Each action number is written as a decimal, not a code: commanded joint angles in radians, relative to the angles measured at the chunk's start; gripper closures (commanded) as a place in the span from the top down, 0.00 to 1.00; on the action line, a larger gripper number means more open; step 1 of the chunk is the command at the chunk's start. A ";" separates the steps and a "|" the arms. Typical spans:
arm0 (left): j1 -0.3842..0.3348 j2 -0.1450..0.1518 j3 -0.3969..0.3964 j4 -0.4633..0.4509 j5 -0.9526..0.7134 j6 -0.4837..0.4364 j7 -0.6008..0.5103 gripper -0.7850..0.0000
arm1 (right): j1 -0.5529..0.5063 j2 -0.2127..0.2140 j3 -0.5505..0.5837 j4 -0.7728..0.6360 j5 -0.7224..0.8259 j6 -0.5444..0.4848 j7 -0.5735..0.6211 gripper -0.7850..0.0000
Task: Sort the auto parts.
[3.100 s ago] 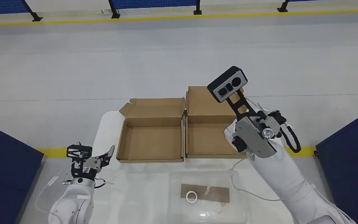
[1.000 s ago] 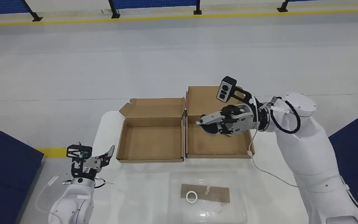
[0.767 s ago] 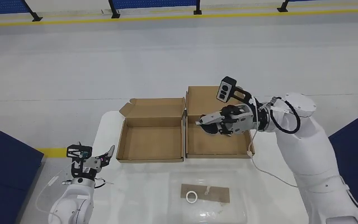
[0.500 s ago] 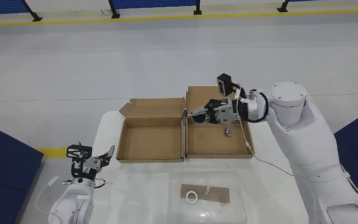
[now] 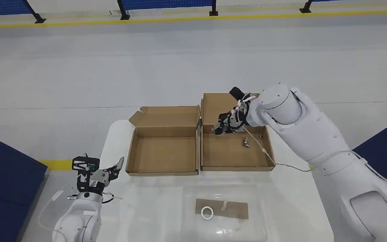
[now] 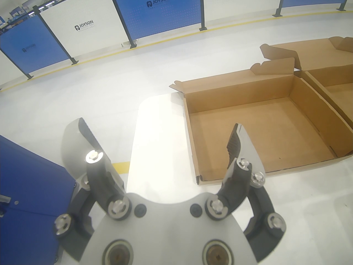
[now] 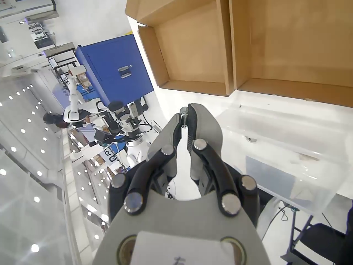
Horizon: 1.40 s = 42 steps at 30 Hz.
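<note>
Two open cardboard boxes stand side by side on the white table, the left box (image 5: 162, 155) and the right box (image 5: 231, 158). A small metal part (image 5: 246, 143) lies on the right box's floor. My right gripper (image 5: 218, 129) hangs over the back left of the right box. In the right wrist view it (image 7: 184, 114) is shut on a small threaded screw (image 7: 184, 118) at its tips. My left gripper (image 5: 115, 164) sits at the table's near left corner; the left wrist view shows it (image 6: 158, 126) open and holding nothing.
A clear plastic tray (image 5: 254, 225) at the table's front holds a cardboard piece (image 5: 233, 209) and a white ring (image 5: 207, 212). Blue cabinets flank the table. The left box (image 6: 262, 128) has a bare floor.
The right arm swung from high above the table down over the right box, then toward the box's back left. The small metal part came into view on the box floor. The left arm kept still.
</note>
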 commanded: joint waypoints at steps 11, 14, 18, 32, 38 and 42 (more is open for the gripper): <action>0.000 0.000 0.000 0.000 0.000 0.000 0.000 1.00 | 0.012 -0.077 -0.157 0.096 -0.091 0.115 -0.215 0.00; 0.000 0.000 0.000 0.000 0.000 0.000 0.000 1.00 | 0.031 -0.114 -0.211 0.166 -0.099 0.146 -0.234 0.00; 0.000 0.000 0.000 0.000 0.000 0.000 0.000 1.00 | 0.045 -0.149 -0.249 0.225 -0.100 0.159 -0.250 0.00; 0.000 0.000 0.000 0.000 0.000 0.000 0.000 1.00 | -0.011 -0.183 -0.219 0.269 -0.064 0.204 -0.443 0.00; 0.000 0.000 0.000 0.000 0.000 0.000 0.000 1.00 | -0.022 -0.251 -0.224 0.397 0.015 0.204 -0.576 0.00; 0.000 0.000 0.000 0.000 0.000 0.000 0.000 1.00 | -0.019 -0.297 -0.245 0.482 0.060 0.204 -0.643 0.00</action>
